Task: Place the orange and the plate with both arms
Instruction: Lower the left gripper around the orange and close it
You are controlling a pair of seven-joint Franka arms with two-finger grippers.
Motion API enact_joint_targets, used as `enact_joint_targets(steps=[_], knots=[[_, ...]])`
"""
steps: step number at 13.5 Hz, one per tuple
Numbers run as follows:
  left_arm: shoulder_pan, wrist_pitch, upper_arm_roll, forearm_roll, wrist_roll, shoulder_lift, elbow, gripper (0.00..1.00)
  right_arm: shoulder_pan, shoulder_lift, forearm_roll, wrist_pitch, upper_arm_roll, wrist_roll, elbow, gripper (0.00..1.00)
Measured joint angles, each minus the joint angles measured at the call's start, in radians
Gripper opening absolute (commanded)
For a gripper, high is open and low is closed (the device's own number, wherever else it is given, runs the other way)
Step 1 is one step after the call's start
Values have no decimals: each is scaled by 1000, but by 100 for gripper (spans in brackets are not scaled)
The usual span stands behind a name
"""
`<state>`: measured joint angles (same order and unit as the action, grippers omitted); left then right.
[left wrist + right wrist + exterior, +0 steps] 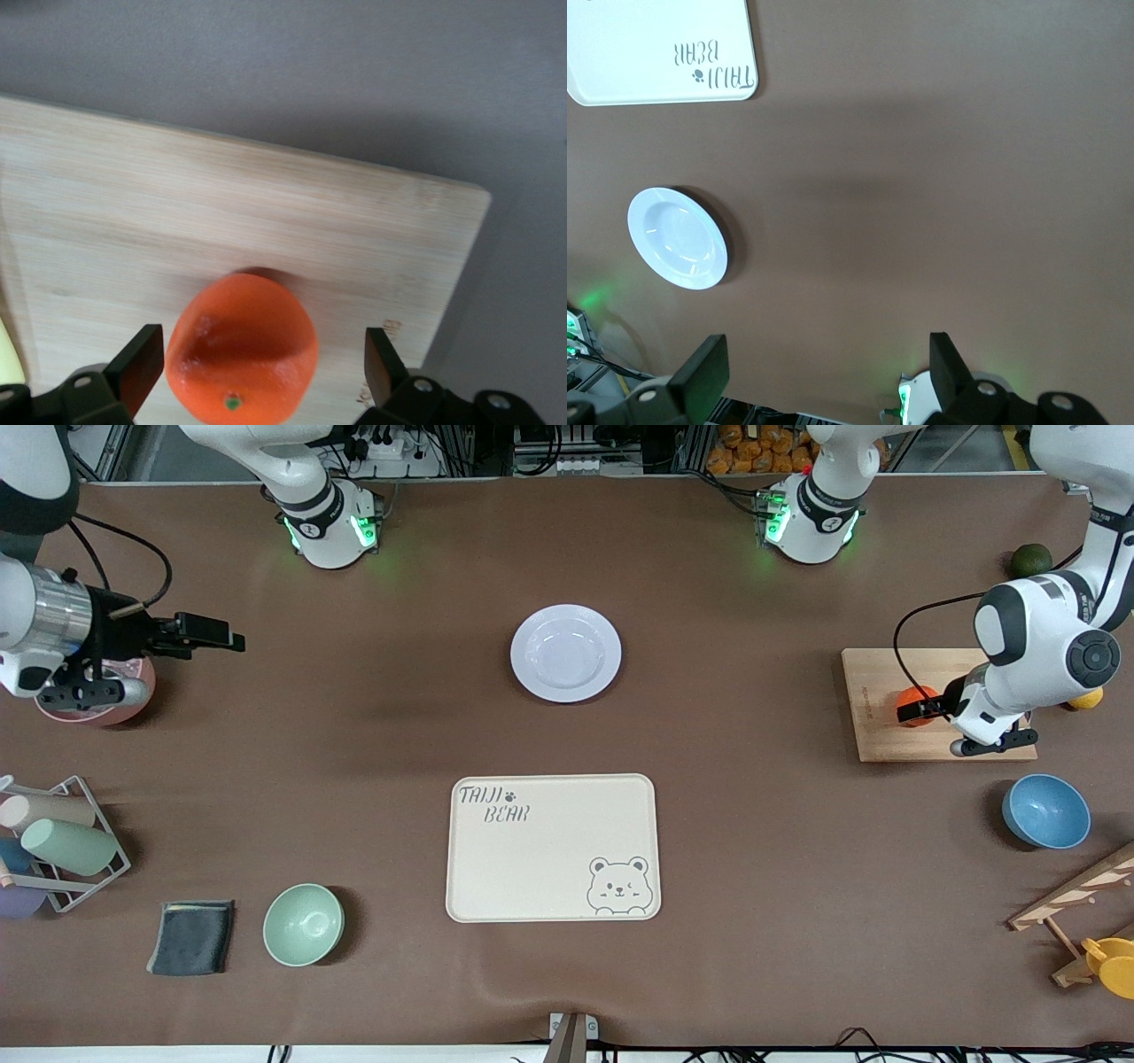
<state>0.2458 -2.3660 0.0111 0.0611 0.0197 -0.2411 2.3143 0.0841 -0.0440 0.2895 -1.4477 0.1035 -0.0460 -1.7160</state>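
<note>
Barely begun: left gripper point(257, 367) spread wide around the orange point(242, 348) on the board point(266, 212), right gripper point(824, 376) moves wide open high over the table, plate point(565, 653) untouched.

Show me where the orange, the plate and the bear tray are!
orange point(241, 350): left wrist view, middle of its skin, between the open fingers.
plate point(565, 616): front view, on its rim toward the robots' bases.
bear tray point(549, 850): front view, bare middle of its surface.
</note>
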Motion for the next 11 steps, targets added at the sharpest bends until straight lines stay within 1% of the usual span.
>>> enact_joint_targets(steps=[2,5,8,9,11], knots=[[4,-10,0,3,0,-16,0,100,48,-31,2,-45,-1,-1,-1,100],[14,-11,0,3,0,-31,1,100,116,-65,4,-69,-2,0,-1,100],[24,-11,0,3,0,-44,4,100,128,-69,18,-59,-1,0,2,100],[26,-12,0,3,0,-45,7,91,127,-67,19,-47,2,0,5,100],[37,-24,0,6,1,-45,15,46,125,-63,20,-30,6,-2,6,100]])
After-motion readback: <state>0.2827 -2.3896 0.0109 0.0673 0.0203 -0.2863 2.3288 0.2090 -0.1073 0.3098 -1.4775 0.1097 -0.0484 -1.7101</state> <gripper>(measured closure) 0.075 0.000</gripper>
